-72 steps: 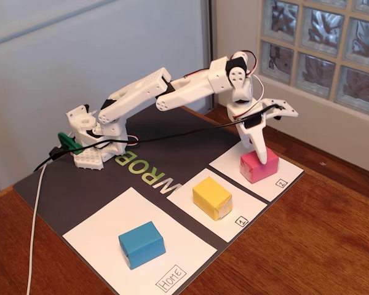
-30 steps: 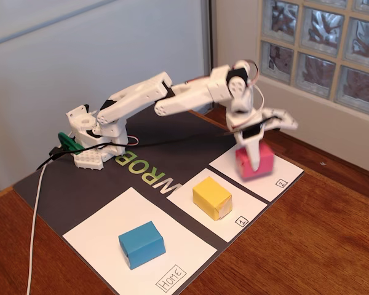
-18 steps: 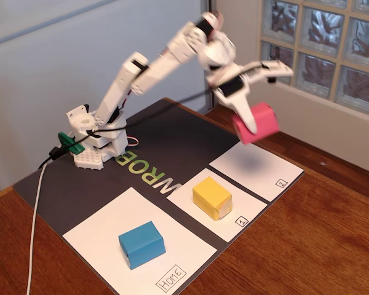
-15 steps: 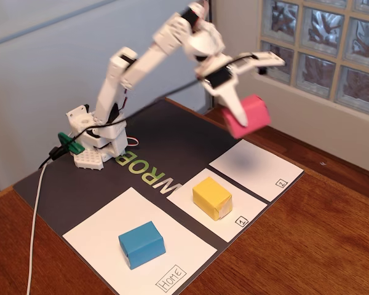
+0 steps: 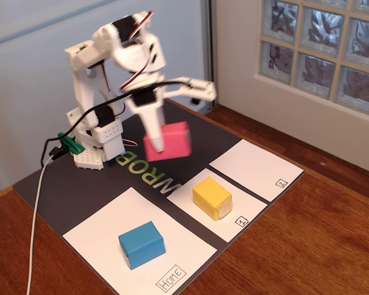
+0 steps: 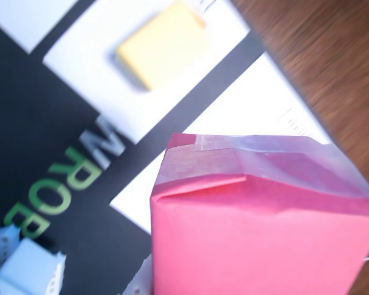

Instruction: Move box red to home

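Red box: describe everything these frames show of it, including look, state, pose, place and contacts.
The red box is a small pinkish-red block wrapped in paper. The wrist view shows a folded end seam sealed with clear tape. In the fixed view it is blurred and appears lifted above the dark mat, tilted, with the gripper shut on it, one white finger across its front face. It touches no paper rectangle. The blue block occupies the home sheet.

Pinkish-red paper-wrapped block (image 5: 169, 143), yellow paper block (image 5: 212, 198), blue paper block (image 5: 141, 244); white paper sheets (image 5: 104, 233) on black mat (image 5: 74, 190) with green-and-grey lettering (image 6: 61, 184); reddish-brown wooden table (image 5: 307, 233).
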